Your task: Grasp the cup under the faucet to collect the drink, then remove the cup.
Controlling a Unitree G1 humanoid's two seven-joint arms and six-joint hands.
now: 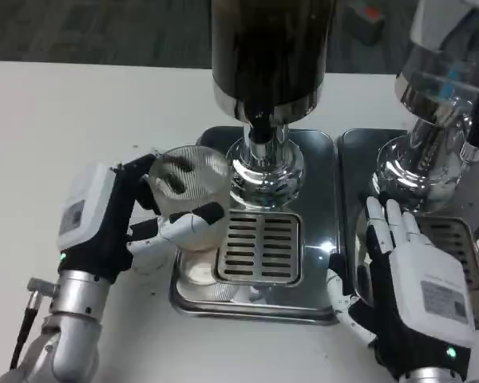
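My left hand [116, 219] is wrapped round the clear ribbed cup [193, 195], thumb across its front and fingers round its far side. The cup is held up over the left part of the steel drip tray [319, 199], just beside the slotted grate [259, 247] and to the left of the black faucet [259, 128]. So the cup is off to the faucet's side here, its rim touching or nearly touching the chrome base of the dispenser [265, 171]. I can't tell whether there is any drink in it; the ribbed wall blurs what is inside.

Above the faucet rises the dispenser's dark tank [271, 44].

My right hand [411, 287] lies flat with its white back up, fingers [391, 227] straight and held close together, pointing away from me. It holds nothing. It rests over the gap between the drip tray and the second tray [355, 155] on the right, fingertips near the chrome foot of the second dispenser [431, 128], whose tank is clear. Everything but the cup stands on the white table [80, 112].
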